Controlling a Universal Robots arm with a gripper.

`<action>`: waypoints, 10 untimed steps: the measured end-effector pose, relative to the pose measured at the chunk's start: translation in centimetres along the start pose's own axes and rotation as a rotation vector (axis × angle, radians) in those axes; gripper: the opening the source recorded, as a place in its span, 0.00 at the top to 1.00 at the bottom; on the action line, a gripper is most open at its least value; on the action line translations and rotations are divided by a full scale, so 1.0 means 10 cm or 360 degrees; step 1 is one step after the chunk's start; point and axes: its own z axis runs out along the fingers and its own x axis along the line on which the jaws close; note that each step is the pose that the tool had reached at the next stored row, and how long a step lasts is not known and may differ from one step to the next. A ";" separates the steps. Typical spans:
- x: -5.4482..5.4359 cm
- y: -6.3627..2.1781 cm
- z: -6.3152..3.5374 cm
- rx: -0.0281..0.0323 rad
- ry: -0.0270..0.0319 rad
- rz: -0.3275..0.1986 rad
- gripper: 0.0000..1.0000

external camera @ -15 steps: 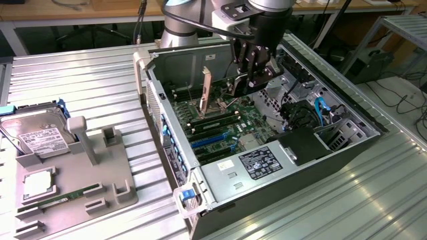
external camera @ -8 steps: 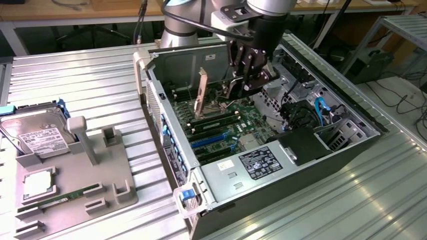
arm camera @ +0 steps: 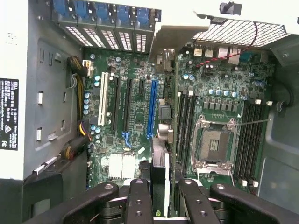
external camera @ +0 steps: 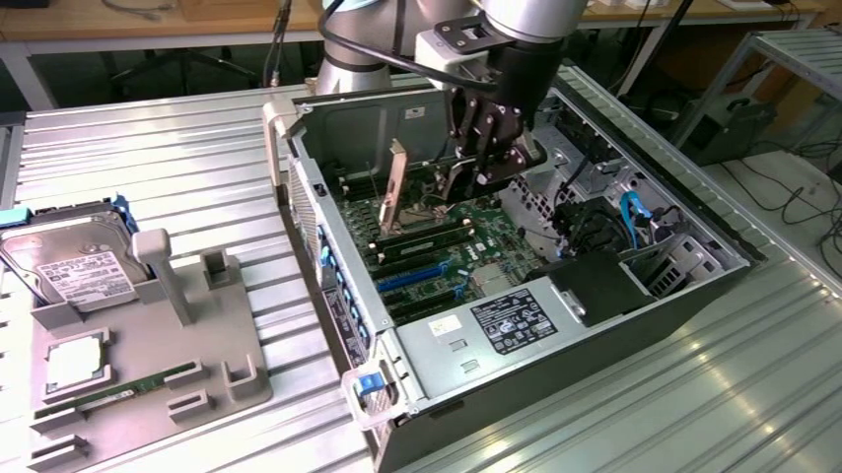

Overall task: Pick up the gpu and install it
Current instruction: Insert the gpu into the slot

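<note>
The gpu (external camera: 418,236) is a thin dark card standing on edge inside the open computer case (external camera: 684,296), low over the green motherboard (external camera: 455,258). Its pale metal bracket (external camera: 394,185) stands upright at the rear wall of the case. My gripper (external camera: 456,197) reaches down from above and is shut on the card's top edge. In the wrist view the gpu (arm camera: 159,163) appears edge-on between my gripper's (arm camera: 162,186) two black fingers (arm camera: 138,196), right beside the long blue slot (arm camera: 150,109). Whether the card sits in a slot I cannot tell.
On the exterior view's left, a grey holder tray (external camera: 197,345) carries a hard drive (external camera: 73,266), a processor (external camera: 77,363) and a green RAM stick (external camera: 118,390). Inside the case are a labelled power supply (external camera: 520,320), blue cables (external camera: 632,222) and the processor socket (arm camera: 212,144).
</note>
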 end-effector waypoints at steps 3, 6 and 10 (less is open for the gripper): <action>0.01 0.001 0.020 0.00022 -0.00175 0.0000 0.73; 0.02 0.003 0.051 0.00058 -0.00501 0.0001 0.73; 0.03 0.005 0.086 0.00086 -0.00775 0.0001 0.73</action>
